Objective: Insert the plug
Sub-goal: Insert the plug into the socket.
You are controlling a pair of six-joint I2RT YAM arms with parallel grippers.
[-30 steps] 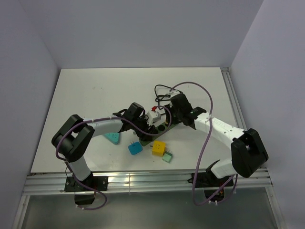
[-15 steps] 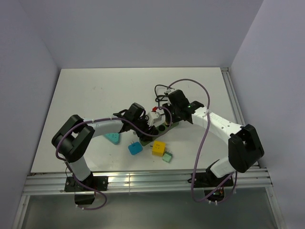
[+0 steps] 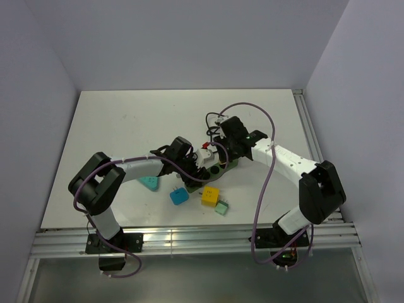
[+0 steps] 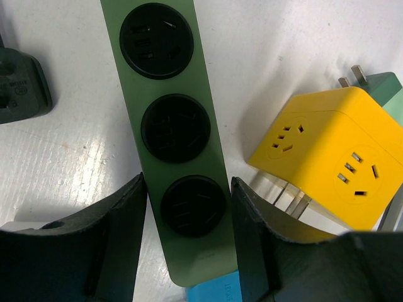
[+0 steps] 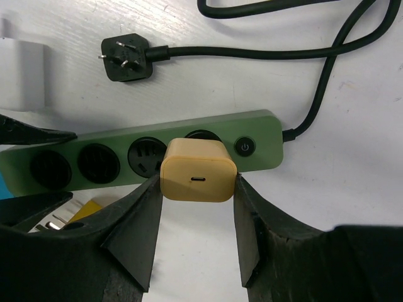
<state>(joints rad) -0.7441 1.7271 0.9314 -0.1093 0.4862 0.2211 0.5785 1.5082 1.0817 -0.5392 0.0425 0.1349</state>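
A tan, rounded plug (image 5: 198, 170) with a small port on its face sits between the fingers of my right gripper (image 5: 196, 180), which is shut on it. The plug stands over the socket beside the power button (image 5: 244, 147) of the green power strip (image 5: 264, 135). Its prongs are hidden, so how deep it sits cannot be told. My left gripper (image 4: 187, 189) is shut on the opposite end of the power strip (image 4: 167, 88), one finger on each long side. In the top view both grippers meet at the power strip (image 3: 218, 169) mid-table.
A yellow cube adapter (image 4: 327, 151) lies right of the strip, a blue one (image 4: 214, 294) at its end and a green one (image 4: 19, 88) beside the yellow one. The strip's black cord and plug (image 5: 126, 58) lie behind it. A teal adapter (image 3: 149, 183) lies front left.
My right arm has turned its gripper slightly, holding the plug over the strip. The left arm and the strip have not moved.
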